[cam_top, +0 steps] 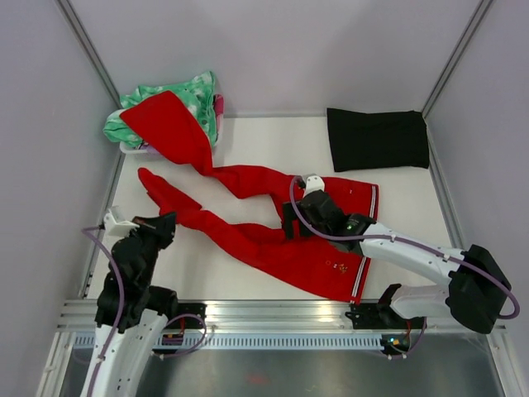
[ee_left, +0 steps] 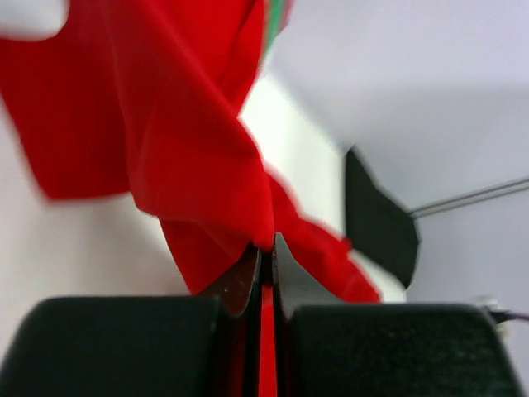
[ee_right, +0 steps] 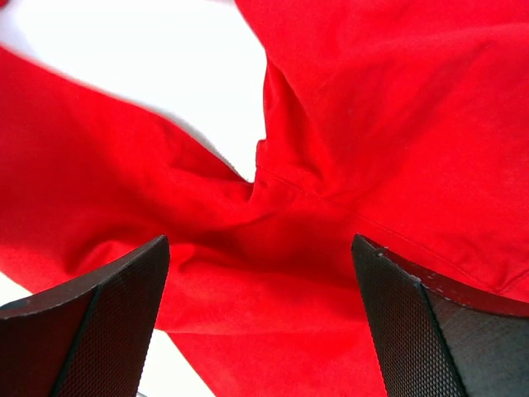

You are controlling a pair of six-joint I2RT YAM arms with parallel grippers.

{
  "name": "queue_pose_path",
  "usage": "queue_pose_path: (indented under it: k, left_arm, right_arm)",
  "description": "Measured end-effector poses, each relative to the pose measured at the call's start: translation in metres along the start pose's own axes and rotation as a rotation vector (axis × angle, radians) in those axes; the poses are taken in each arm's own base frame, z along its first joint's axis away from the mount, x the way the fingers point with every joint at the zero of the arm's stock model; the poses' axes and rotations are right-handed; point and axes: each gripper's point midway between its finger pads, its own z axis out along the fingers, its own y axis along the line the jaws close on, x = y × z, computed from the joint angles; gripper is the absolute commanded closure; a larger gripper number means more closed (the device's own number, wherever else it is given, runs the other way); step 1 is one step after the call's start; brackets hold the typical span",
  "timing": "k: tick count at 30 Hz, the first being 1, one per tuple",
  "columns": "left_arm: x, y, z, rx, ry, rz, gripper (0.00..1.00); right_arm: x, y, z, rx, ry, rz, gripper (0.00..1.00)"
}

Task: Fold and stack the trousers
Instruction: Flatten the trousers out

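The red trousers (cam_top: 314,256) lie spread on the white table, with the white-striped waistband (cam_top: 360,276) at the right. One leg runs up onto the green-and-white garment; the other runs left. My left gripper (cam_top: 165,225) is shut on the left leg's fabric, which shows pinched between the jaws in the left wrist view (ee_left: 266,248), with red cloth (ee_left: 182,141) bunched beyond. My right gripper (cam_top: 291,223) is open, low over the crotch where the legs meet. In the right wrist view its gripper (ee_right: 260,241) straddles wrinkled red fabric (ee_right: 397,124).
A black folded cloth (cam_top: 378,139) lies at the back right and shows in the left wrist view (ee_left: 376,219). The green-and-white mottled garment (cam_top: 186,99) sits in a small bin at the back left. Grey walls enclose the table; a metal rail runs along the near edge.
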Motion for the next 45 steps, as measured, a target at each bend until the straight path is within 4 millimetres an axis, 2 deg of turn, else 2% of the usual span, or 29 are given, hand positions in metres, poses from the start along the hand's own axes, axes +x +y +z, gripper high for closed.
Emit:
queue_pose_path:
  k: [2, 3, 5, 6, 10, 13, 16, 20, 22, 26, 30, 33, 39, 42, 45]
  left_arm:
    - [0.031, 0.035, -0.005, -0.075, 0.076, -0.01, 0.72]
    - [0.047, 0.053, -0.009, -0.127, 0.122, -0.012, 0.44]
    - [0.069, 0.078, -0.019, -0.204, 0.193, -0.021, 0.19]
    - [0.072, 0.083, -0.022, -0.221, 0.208, -0.025, 0.01]
    - [0.071, 0.084, -0.029, -0.278, 0.247, -0.028, 0.0]
    - [0.056, 0.079, -0.024, -0.44, 0.293, 0.025, 0.0]
    - [0.036, 0.078, -0.002, -0.631, 0.287, 0.085, 0.0]
    - [0.025, 0.088, 0.036, -0.784, 0.271, 0.141, 0.01]
    - [0.018, 0.105, 0.051, -0.845, 0.262, 0.133, 0.02]
    - [-0.007, 0.152, 0.07, -0.99, 0.233, 0.104, 0.05]
    - [-0.013, 0.179, 0.09, -1.11, 0.251, 0.187, 0.07]
    - [-0.014, 0.202, 0.105, -1.188, 0.279, 0.228, 0.08]
    - [-0.034, 0.24, 0.094, -1.281, 0.295, 0.215, 0.11]
    - [-0.046, 0.244, 0.092, -1.286, 0.293, 0.229, 0.11]
    - [-0.049, 0.238, 0.1, -1.244, 0.305, 0.244, 0.12]
  right_arm:
    - [0.006, 0.0, 0.005, 0.0, 0.021, -0.005, 0.02]
    - [0.01, -0.001, 0.008, 0.007, 0.038, -0.009, 0.02]
    - [0.02, -0.005, 0.012, 0.029, 0.074, -0.016, 0.02]
    - [0.025, -0.008, 0.013, 0.04, 0.092, -0.019, 0.02]
    - [0.045, -0.027, 0.009, 0.125, 0.176, 0.014, 0.02]
    - [0.051, -0.043, 0.001, 0.192, 0.21, 0.086, 0.03]
    - [0.044, -0.062, -0.013, 0.247, 0.188, 0.199, 0.03]
    - [0.044, -0.088, -0.03, 0.305, 0.144, 0.334, 0.04]
    - [0.054, -0.098, -0.034, 0.332, 0.151, 0.367, 0.04]
    - [0.09, -0.12, -0.033, 0.401, 0.212, 0.421, 0.05]
    - [0.113, -0.144, -0.031, 0.473, 0.259, 0.485, 0.05]
    - [0.112, -0.156, -0.026, 0.502, 0.263, 0.529, 0.07]
    - [0.099, -0.187, -0.025, 0.549, 0.209, 0.636, 0.09]
    - [0.093, -0.208, -0.025, 0.584, 0.192, 0.691, 0.09]
    - [0.086, -0.232, -0.024, 0.625, 0.188, 0.737, 0.09]
